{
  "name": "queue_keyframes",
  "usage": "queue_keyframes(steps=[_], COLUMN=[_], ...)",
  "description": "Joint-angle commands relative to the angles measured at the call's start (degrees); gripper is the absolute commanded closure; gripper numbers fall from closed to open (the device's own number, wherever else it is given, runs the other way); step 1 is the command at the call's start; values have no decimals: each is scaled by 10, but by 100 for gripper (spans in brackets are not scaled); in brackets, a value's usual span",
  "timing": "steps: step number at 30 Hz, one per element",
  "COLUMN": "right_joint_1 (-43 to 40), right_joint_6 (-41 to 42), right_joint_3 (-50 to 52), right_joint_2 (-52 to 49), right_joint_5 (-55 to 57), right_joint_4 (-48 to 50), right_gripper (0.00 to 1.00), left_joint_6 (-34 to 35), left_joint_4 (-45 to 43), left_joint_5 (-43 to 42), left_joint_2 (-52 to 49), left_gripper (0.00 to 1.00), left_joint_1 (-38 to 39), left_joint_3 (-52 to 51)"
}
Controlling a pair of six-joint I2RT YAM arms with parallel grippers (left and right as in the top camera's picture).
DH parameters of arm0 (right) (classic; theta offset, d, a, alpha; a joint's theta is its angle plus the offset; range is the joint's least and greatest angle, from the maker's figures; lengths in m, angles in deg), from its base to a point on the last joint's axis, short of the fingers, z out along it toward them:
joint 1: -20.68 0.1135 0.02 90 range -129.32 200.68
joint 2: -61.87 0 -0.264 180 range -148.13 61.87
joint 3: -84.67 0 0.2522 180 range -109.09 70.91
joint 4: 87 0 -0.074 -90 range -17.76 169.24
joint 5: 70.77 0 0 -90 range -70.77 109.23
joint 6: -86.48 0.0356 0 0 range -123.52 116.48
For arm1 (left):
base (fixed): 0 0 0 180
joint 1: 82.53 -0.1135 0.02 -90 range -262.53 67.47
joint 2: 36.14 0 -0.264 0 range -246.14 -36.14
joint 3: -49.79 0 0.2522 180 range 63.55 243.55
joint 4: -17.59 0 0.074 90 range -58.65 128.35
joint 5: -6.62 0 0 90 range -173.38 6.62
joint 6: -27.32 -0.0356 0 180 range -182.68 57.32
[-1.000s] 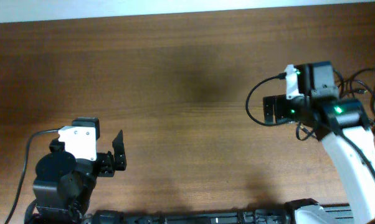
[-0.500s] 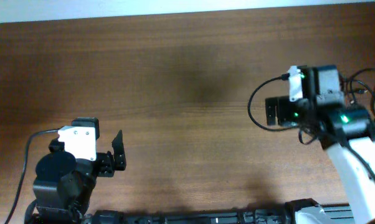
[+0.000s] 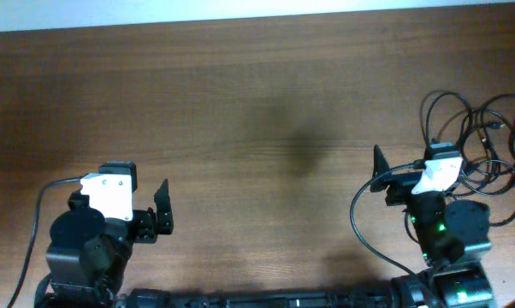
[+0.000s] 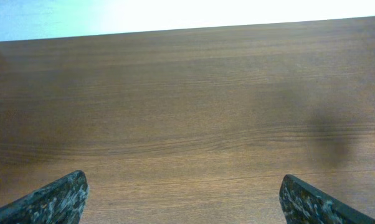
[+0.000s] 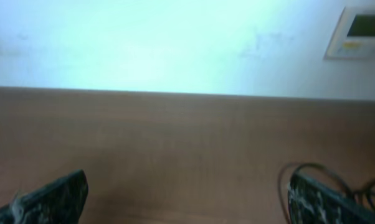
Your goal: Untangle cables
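Observation:
The cables (image 3: 482,128) are thin black cords lying in a loose tangle of loops at the far right of the wooden table (image 3: 257,103). My right gripper (image 3: 382,178) is open and empty, high above the table at the front right, just left of the tangle and not touching it. In the right wrist view its fingers (image 5: 187,205) are spread, with one cable loop (image 5: 284,176) beside the right finger. My left gripper (image 3: 161,210) is open and empty at the front left, far from the cables; its fingers (image 4: 184,202) frame only bare wood.
A thicker black cable (image 3: 356,218) wired to the right arm curves beside its base. Another (image 3: 37,205) runs from the left arm. The table's far edge meets a pale wall (image 5: 175,43) with a small wall panel (image 5: 360,31).
My right arm has pulled back from above the cables toward the front edge, uncovering the tangle. The left arm has not moved.

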Motion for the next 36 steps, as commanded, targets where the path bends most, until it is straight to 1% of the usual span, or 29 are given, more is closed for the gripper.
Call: queue_keyframes(steps=[1,3,5,9,13,15,17,20,23,25,26,29,34,36], right_joint_1=[2,2,2,2,2,2,1,1,0,0,0,-6,-48,-47], right_joint_6=[-3,-4,-4,-4,-4,-4,-12,-83,-85,-85,-86,-86,-85,-85], right_joint_3=[69,108,135,160,211,234,240,240,240,240,240,240,240,240], right_joint_2=[30,49,70,110,145,164,192,217,217,217,217,217,217,217], right_joint_5=[1,1,2,12,31,31,35,35,30,9,-2,-2,-3,-6], right_joint_4=[72,129,158,164,244,268,259,245,159,73,55,59,59,59], right_gripper=[1,2,1,1,1,1,1,2,2,1,1,1,2,1], left_joint_6=[-9,-9,-9,-9,-9,-9,-9,-9,-9,-9,-9,-9,-9,-9], left_joint_4=[-1,-1,-1,-1,-1,-1,-1,-1,-1,-1,-1,-1,-1,-1], left_joint_5=[4,4,4,4,4,4,4,4,4,4,4,4,4,4], left_joint_2=[2,2,2,2,2,2,2,2,2,2,2,2,2,2], left_gripper=[1,1,1,1,1,1,1,1,1,1,1,1,1,1], left_joint_1=[-2,-2,-2,-2,-2,-2,-2,-2,-2,-2,-2,-2,-2,-2], left_joint_3=[-2,-2,-2,-2,-2,-2,-2,-2,-2,-2,-2,-2,-2,-2])
